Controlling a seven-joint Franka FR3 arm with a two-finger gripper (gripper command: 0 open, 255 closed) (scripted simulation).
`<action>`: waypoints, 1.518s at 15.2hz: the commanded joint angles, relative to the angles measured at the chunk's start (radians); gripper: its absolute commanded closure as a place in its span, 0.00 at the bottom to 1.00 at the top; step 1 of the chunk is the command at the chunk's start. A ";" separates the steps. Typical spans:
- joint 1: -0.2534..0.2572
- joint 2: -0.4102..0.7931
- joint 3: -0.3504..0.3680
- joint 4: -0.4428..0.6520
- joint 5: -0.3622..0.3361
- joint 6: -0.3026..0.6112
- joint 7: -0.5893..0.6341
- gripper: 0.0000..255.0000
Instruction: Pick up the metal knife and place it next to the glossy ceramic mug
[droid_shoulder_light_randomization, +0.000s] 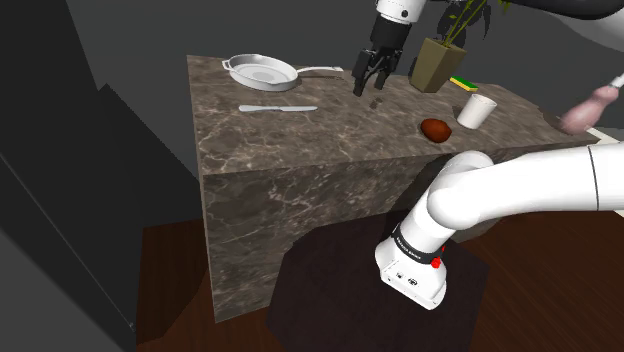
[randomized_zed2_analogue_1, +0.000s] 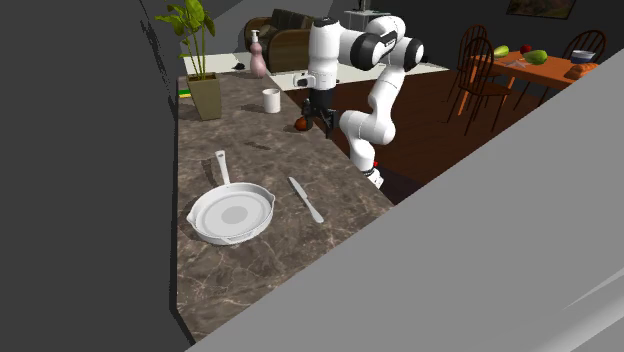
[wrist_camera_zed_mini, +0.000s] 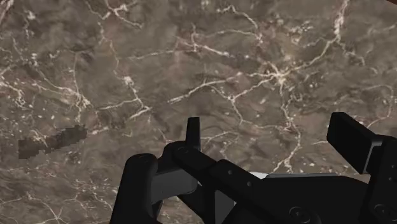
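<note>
planter holds a plant; mug contents unclear.

Near the frame's centre a grey knife lay flat on the brown marble counter, just right of a white pan. Well apart, toward the upper middle, stood a white mug, with a planter to its left. The black gripper hung over the counter beside a small brown lump, perhaps a fruit.
</note>
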 joint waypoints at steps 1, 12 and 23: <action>0.000 0.000 0.000 0.000 0.000 0.000 0.000 0.00; 0.233 0.323 -0.183 0.077 0.031 0.349 -0.626 0.00; 0.386 0.534 -0.249 0.144 0.151 0.516 -1.032 0.00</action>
